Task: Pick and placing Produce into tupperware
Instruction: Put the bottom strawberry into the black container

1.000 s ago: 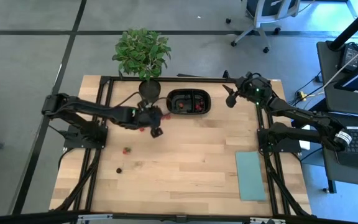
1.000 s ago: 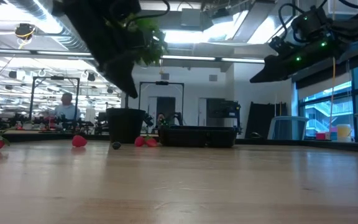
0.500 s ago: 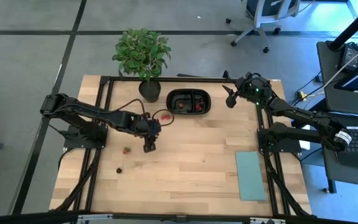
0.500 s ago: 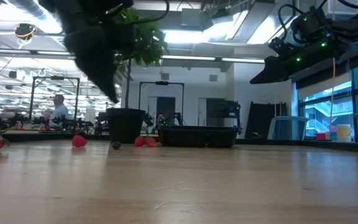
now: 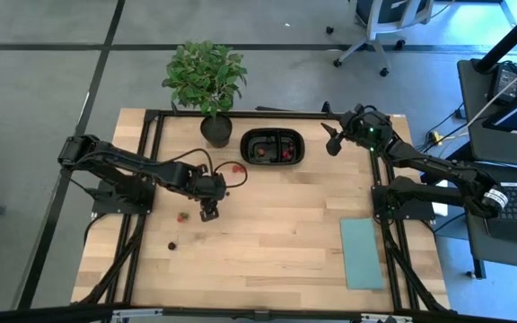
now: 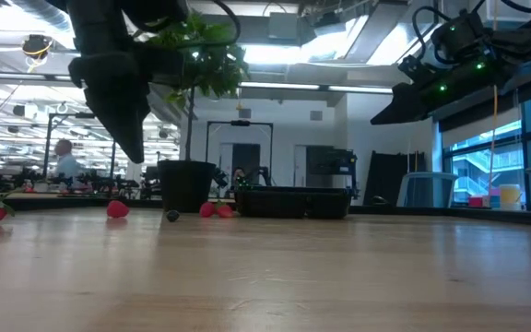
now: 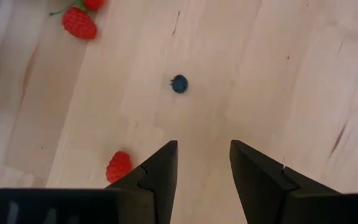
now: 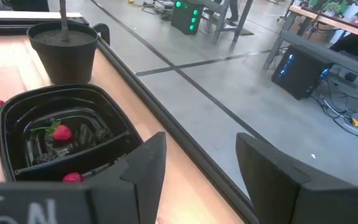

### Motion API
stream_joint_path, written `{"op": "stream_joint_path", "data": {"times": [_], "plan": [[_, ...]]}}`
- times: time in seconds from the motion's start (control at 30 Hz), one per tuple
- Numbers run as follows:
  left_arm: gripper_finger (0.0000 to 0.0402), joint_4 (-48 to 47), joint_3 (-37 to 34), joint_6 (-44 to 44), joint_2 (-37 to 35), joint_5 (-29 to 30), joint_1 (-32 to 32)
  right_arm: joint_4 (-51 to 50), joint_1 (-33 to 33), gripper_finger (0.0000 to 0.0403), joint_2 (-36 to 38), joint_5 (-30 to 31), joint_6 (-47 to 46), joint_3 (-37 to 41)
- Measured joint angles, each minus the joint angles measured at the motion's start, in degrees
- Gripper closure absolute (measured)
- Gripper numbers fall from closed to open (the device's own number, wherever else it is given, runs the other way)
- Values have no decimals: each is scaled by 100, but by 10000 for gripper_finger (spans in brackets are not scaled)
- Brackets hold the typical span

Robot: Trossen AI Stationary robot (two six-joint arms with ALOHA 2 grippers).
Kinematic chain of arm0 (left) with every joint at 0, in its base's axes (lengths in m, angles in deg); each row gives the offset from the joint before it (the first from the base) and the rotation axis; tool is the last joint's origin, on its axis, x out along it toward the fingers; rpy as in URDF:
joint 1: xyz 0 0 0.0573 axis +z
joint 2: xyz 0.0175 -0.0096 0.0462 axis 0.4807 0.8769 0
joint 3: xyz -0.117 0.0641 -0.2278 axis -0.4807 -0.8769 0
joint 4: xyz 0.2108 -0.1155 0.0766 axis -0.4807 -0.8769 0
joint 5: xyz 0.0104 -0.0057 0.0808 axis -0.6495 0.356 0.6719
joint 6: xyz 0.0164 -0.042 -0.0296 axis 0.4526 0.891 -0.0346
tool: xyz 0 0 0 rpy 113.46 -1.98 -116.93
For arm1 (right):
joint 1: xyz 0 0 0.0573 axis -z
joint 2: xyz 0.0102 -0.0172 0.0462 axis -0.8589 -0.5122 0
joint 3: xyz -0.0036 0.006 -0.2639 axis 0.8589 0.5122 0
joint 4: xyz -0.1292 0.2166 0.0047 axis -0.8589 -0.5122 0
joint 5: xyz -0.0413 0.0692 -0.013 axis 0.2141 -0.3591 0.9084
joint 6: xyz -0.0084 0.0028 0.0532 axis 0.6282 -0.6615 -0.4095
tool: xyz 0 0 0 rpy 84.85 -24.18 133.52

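The black two-compartment tray [image 5: 244, 148] sits at the table's far side beside the plant pot [image 5: 215, 130], with red berries inside [image 8: 61, 132]. Loose produce lies on the wood: two red pieces [image 5: 238, 168] near the tray, a red berry [image 5: 183, 215] and a dark berry [image 5: 171, 245] farther toward me. My left gripper [image 5: 207, 213] hangs open above the table, just right of that red berry [image 7: 119, 166]; a blue-dark berry [image 7: 179, 83] lies ahead of its fingers. My right gripper [image 5: 334, 139] waits open in the air to the right of the tray [image 8: 86, 89].
The leafy potted plant [image 5: 205, 74] stands at the far edge left of the tray. A pale teal rectangle [image 5: 362, 253] lies flat near the right near corner. Bare wood fills the table's middle and near part. A person shows far off in the room [image 6: 63, 157].
My left gripper has swung away from the tray and pot toward the table's near edge and a little left, ending beside the loose red berry. Its move has left the two red pieces lying near the tray. The right arm has kept still.
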Motion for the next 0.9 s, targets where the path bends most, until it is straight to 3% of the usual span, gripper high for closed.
{"op": "stream_joint_path", "data": {"times": [0.17,0.47,0.6,0.9], "plan": [[262,-223,0,175,0,-206,-2,0,0,207,0,2,0,0],[262,-1488,0,1338,2,-467,-195,0,-2,207,0,2,0,0],[262,-1600,0,1647,2,-892,-355,0,-2,207,0,2,0,0],[262,-1596,0,2644,2,-924,-778,0,-2,207,0,2,0,0]]}}
